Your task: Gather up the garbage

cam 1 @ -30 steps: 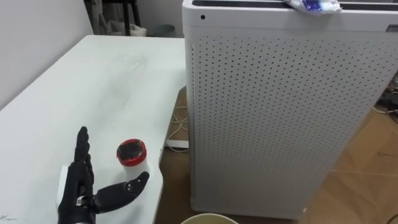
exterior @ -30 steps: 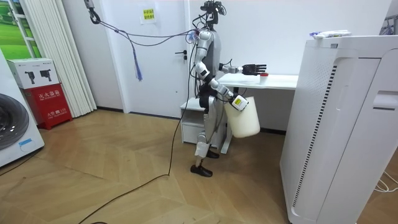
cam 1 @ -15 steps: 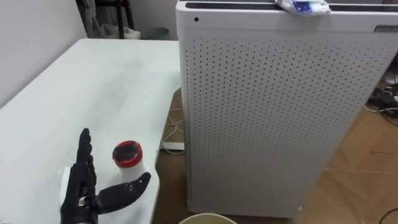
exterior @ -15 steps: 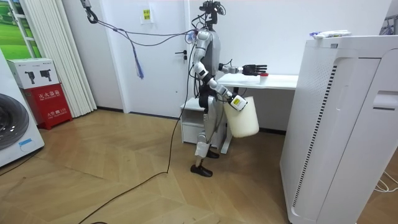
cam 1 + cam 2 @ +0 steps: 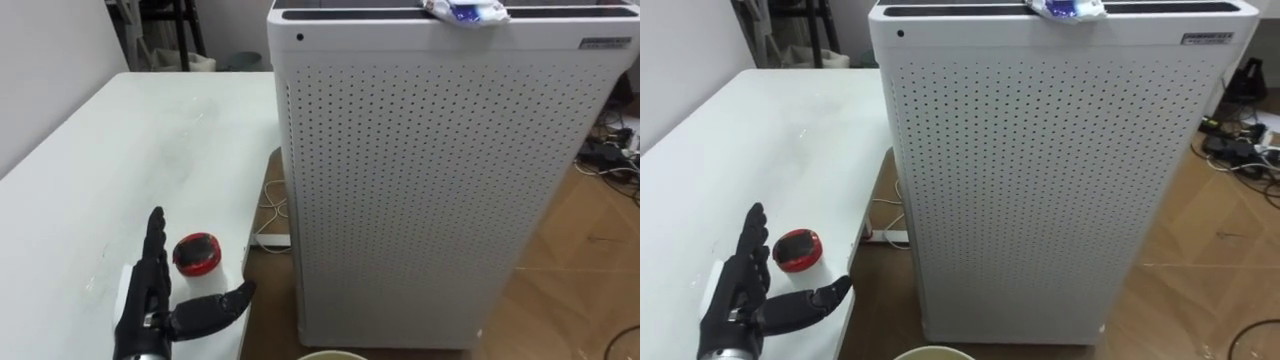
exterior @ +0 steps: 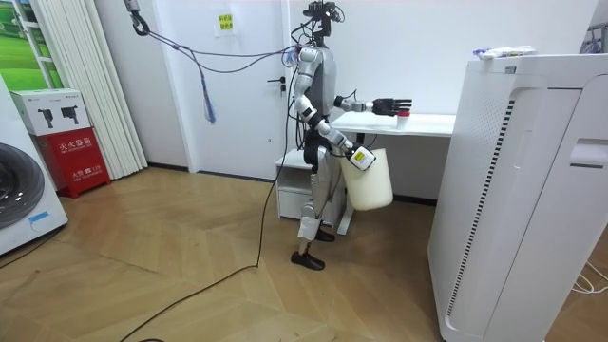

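Left eye view: the garbage, a small round pot point(image 5: 197, 253) with a glossy red rim and a dark top, is seen on the smooth white worktop point(image 5: 120, 150), close to its near edge. It lies just ahead of the gap between the straight fingers and the spread thumb of the left robot hand point(image 5: 150, 315), which is held wide open with nothing grasped. Contact with the pot cannot be made out.

The pot is judged to be light, stiff and rather slippery. It would best be taken by its round side wall, thumb against fingers, since a nudge could slide it off the edge.

A tall white perforated appliance point(image 5: 440, 180) stands just beside the worktop, with a crumpled wrapper point(image 5: 462, 10), soft and probably very light, on top. In the room view a cream bucket point(image 6: 369, 180) hangs at the right robot hand point(image 6: 358, 158).
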{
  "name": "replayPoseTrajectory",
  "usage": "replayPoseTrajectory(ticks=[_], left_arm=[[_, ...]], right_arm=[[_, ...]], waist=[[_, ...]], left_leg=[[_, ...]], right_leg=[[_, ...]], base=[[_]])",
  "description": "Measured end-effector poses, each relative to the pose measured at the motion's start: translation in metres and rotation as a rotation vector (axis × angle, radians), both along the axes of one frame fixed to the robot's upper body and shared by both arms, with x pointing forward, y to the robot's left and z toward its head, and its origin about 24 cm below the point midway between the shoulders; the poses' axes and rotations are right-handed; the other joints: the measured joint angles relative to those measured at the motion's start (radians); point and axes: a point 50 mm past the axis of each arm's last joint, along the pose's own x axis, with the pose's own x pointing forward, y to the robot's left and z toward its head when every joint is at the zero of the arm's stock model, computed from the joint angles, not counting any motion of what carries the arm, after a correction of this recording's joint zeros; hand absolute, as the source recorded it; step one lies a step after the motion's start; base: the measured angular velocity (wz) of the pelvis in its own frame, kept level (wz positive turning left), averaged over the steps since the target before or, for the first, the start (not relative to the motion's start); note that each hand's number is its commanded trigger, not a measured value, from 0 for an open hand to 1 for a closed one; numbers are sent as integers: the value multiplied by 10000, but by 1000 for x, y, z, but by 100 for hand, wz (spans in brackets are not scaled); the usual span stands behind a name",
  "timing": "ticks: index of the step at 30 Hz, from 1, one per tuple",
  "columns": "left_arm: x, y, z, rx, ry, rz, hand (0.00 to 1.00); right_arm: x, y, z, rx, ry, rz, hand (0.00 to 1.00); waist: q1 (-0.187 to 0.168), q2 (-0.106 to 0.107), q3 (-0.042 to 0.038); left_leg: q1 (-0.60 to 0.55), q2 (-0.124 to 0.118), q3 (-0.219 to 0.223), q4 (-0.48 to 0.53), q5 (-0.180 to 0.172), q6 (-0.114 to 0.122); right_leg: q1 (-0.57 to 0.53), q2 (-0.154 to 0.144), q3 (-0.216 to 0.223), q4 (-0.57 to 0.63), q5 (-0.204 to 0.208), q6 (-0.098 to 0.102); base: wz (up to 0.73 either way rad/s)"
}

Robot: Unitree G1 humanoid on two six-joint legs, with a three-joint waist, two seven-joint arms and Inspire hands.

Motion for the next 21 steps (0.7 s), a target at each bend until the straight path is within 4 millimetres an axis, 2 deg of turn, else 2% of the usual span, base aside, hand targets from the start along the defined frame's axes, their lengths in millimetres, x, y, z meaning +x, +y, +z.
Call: replayPoseTrajectory(ticks=[7,21], left_arm=[[1,1,1,9,-70,177,0],[5,2,-1,50,5,392,0]], right_arm=[[0,2,-1,-215,-18,215,100],[0,3,-1,-315,-19,321,100]], waist=[[-217,27,42],[-236,16,55]], left_leg=[[-8,-1,20,-24,0,0],[21,6,112,-86,0,0]], right_leg=[[25,0,10,1,0,0],[-88,3,34,28,0,0]], base=[[0],[-1]])
